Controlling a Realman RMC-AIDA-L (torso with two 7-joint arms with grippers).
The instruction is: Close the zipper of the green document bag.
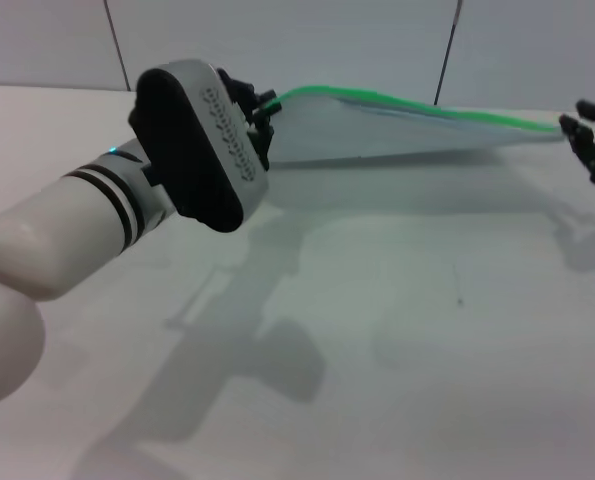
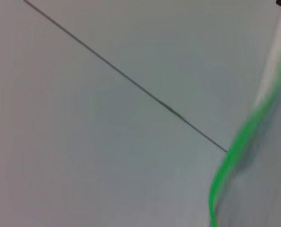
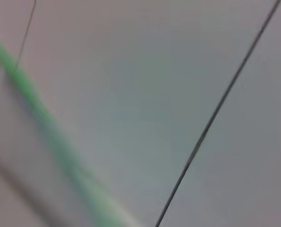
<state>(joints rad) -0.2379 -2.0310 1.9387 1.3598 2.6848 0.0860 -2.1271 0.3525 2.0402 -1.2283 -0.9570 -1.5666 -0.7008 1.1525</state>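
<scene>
The green document bag (image 1: 377,135) hangs above the white table, stretched between my two grippers, pale and translucent. Its zipper (image 1: 417,107) runs as a bright green strip along the upper edge. My left gripper (image 1: 265,108) is shut on the left end of that strip; the slider is hidden among the fingers. At the far right, my right gripper (image 1: 577,128) is opening at the bag's right tip. The left wrist view shows the zipper (image 2: 234,151) as a curved green line, and in the right wrist view the zipper (image 3: 31,94) is a blurred green band.
The white table (image 1: 397,340) lies under the bag and carries the shadows of the arm and the bag. My left forearm (image 1: 77,230) fills the near left. A pale wall with dark seams (image 1: 447,45) stands behind.
</scene>
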